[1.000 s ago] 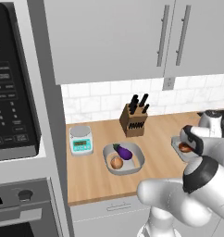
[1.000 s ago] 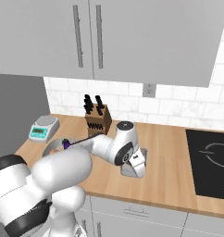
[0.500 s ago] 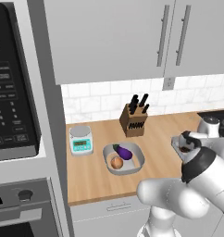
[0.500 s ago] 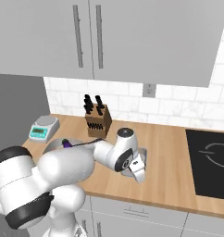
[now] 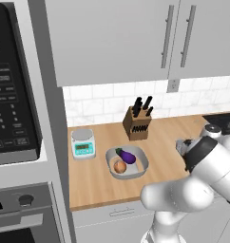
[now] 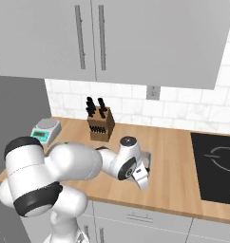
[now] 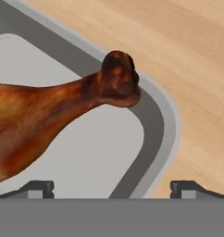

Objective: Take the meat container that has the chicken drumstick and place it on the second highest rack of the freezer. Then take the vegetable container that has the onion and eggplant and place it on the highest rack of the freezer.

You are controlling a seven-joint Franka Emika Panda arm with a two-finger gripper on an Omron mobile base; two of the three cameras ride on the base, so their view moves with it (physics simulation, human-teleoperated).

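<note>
The hand view looks down into the meat container [image 7: 156,121], a grey tray with a raised rim, holding a brown chicken drumstick [image 7: 53,115]. My gripper [image 7: 111,189] is open and hovers close over it, one fingertip above the tray floor and the other above the wooden counter, so the rim lies between them. From the right base, my gripper [image 6: 139,173] points down at the counter beside the tray's edge [image 6: 147,156]. The vegetable container [image 5: 140,166] sits further left with a purple eggplant [image 5: 127,155] and an onion [image 5: 119,166]. The freezer is out of view.
A knife block [image 5: 137,122] stands at the back wall and a kitchen scale [image 5: 82,143] left of the vegetable container. A black cooktop [image 6: 216,166] lies to the right. An oven and microwave column [image 5: 14,109] bounds the counter's left end. Cabinets hang overhead.
The hand has dropped lower onto the meat container, and the arm now covers that container in the left base view. The gripper stays open.
</note>
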